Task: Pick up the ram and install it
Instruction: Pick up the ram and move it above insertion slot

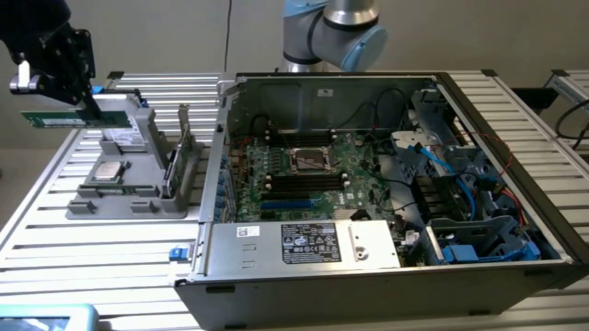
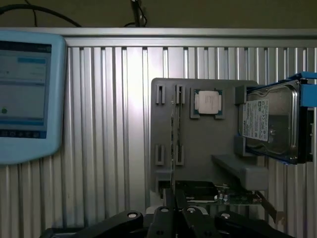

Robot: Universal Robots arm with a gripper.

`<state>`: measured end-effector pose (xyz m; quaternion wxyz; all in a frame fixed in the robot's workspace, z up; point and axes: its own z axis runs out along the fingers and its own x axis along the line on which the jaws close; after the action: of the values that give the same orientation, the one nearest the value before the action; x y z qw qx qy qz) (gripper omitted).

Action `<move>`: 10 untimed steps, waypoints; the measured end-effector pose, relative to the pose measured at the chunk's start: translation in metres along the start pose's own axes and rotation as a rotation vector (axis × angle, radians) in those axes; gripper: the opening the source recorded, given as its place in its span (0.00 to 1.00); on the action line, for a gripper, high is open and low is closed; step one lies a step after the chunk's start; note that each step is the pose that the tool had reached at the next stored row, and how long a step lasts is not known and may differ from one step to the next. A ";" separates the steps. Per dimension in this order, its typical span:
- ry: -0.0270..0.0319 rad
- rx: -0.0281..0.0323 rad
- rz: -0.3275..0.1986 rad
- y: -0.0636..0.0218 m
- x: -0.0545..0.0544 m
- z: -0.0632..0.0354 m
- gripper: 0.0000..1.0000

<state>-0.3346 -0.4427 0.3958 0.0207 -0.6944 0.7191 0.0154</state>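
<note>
The ram (image 1: 52, 121), a thin green stick with a small white label, hangs level in the air at the exterior view's far left, above the grey parts holder (image 1: 138, 204). My black gripper (image 1: 90, 110) is shut on it near its middle. From the wrist, the ram (image 2: 173, 144) shows edge-on as a thin line running out from my gripper (image 2: 174, 197) over the grey holder (image 2: 198, 163). The open computer case (image 1: 304, 279) lies toward the exterior view's right, with its motherboard (image 1: 318, 148) and long black slots (image 1: 304, 181) well apart from the ram.
The holder carries a processor chip (image 1: 107, 171), a larger green card (image 1: 187, 155) standing on edge, and a hard drive (image 2: 270, 124) in a blue frame. A light-blue tablet (image 2: 25, 89) lies on the slatted metal table (image 1: 92, 255). Cables and drive bays (image 1: 460, 186) crowd the case's right side.
</note>
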 end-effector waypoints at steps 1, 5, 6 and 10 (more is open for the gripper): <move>0.0001 -0.0013 0.000 -0.0033 0.000 -0.0017 0.13; 0.0005 -0.0084 -0.002 -0.0159 0.001 -0.0083 0.13; 0.0006 -0.0102 -0.002 -0.0189 0.001 -0.0101 0.13; 0.0007 -0.0169 -0.006 -0.0307 0.002 -0.0174 0.13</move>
<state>-0.3041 -0.4462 0.4133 0.0146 -0.6966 0.7170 0.0212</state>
